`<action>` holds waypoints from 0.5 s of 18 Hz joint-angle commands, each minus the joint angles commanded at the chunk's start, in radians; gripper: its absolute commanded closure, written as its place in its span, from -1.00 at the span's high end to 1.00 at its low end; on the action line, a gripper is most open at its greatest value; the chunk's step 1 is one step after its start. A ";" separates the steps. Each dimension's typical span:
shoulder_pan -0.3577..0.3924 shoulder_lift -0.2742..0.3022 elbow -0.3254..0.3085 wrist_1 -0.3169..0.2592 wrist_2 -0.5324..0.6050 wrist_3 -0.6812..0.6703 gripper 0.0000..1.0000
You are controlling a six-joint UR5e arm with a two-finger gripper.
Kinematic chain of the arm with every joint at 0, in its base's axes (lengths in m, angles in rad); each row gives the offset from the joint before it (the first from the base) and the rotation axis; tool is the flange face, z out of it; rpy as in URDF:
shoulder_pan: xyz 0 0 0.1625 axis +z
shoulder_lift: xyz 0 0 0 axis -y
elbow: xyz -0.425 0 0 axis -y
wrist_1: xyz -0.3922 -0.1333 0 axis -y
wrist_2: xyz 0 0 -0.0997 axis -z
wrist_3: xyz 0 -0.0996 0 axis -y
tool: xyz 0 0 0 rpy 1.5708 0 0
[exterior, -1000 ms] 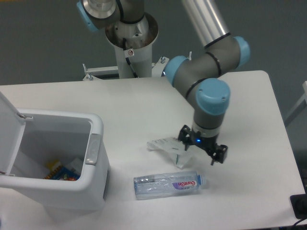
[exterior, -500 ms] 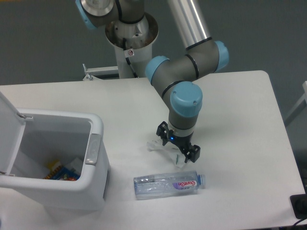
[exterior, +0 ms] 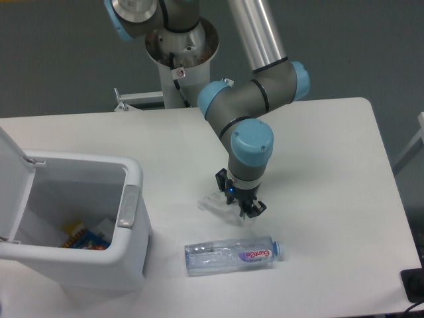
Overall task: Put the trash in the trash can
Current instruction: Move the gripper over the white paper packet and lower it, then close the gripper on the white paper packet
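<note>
Pincer point(exterior: 240, 202) has been narrowed around the packaging piece point(exterior: 215, 201); bottle point(exterior: 232, 254) lies lengthwise, cap rightward.

A white table point(exterior: 331, 165) stands before a grey wall point(exterior: 53, 53).

UR5e arm: silver tubes, grey joints, pale blue end caps.
Black claw point(exterior: 240, 201) with a small blue light; black cable and a red-white sticker, probably, on the base column.
</note>
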 joint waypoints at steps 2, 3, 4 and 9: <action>0.002 -0.005 0.044 -0.014 0.012 -0.005 -0.76; 0.002 -0.008 0.055 -0.017 0.011 -0.006 -0.85; 0.006 -0.008 0.060 -0.018 0.011 -0.006 -0.94; 0.032 -0.006 0.103 -0.054 0.002 -0.058 -1.00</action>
